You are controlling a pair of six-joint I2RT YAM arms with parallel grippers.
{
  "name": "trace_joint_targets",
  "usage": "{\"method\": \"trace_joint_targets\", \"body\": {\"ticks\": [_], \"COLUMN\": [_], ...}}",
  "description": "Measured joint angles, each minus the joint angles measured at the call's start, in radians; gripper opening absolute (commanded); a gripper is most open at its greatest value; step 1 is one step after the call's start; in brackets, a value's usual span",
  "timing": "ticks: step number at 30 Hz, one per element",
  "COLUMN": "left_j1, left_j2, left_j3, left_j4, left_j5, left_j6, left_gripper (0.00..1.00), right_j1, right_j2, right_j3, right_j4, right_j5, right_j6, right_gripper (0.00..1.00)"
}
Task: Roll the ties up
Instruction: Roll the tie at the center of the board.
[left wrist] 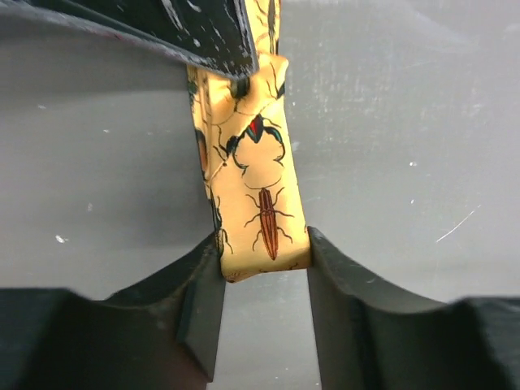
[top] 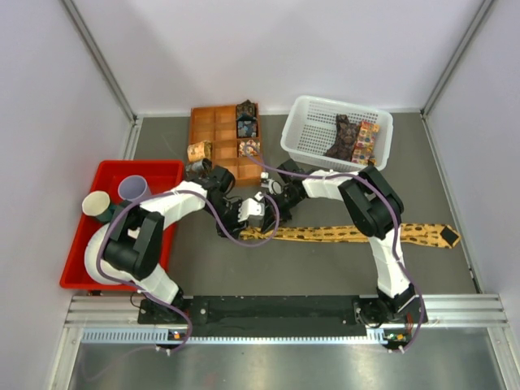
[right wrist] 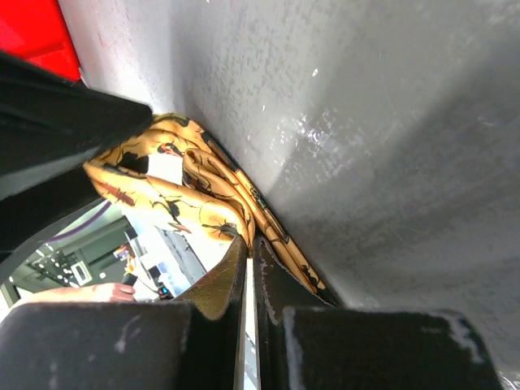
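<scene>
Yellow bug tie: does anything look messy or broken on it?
Nothing looks broken. The yellow tie just lies long and flat across the table, and only its thin end is crumpled and folded over where the left hand and right hand pinch it. No tears or spills show.

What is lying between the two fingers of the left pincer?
The end of the yellow tie, touching both fingers of the left pincer; the left wrist view shows it.

The left arm (top: 138,240) and right arm (top: 370,203) are chunky white and black segments draped with loose purple cables (top: 400,244), ending in the scuffed matte-black left gripper (left wrist: 264,272) and right gripper (right wrist: 249,264).
</scene>
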Motion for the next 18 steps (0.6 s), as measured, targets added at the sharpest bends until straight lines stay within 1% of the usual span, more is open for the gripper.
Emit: {"method": "trace_joint_targets", "body": {"ticks": [3, 6, 11, 18], "left_j1": [-0.002, -0.014, -0.056, -0.133], "left_j2": [0.0, 0.0, 0.005, 0.056], "left_j3": [0.022, 0.049, 0.078, 0.086], "left_j4": [-0.011, -0.01, 0.013, 0.104], "left_j5": [0.019, 0.028, 0.047, 0.047], "left_j6": [-0.002, -0.014, -0.06, -0.146], "left_gripper": [0.33, 0.31, 0.35, 0.36], "right_j1": [0.0, 0.0, 0.0, 0.0], "right_j2": [0.001, 0.003, 0.004, 0.005], "right_j3": [0.0, 0.0, 0.005, 0.005], "right_j4": [-0.002, -0.002, -0.006, -0.006], "right_j5": [-0.002, -0.003, -0.003, -0.003], "right_j6": [0.0, 0.0, 0.0, 0.0], "right_gripper": [0.0, 0.0, 0.0, 0.0]}}
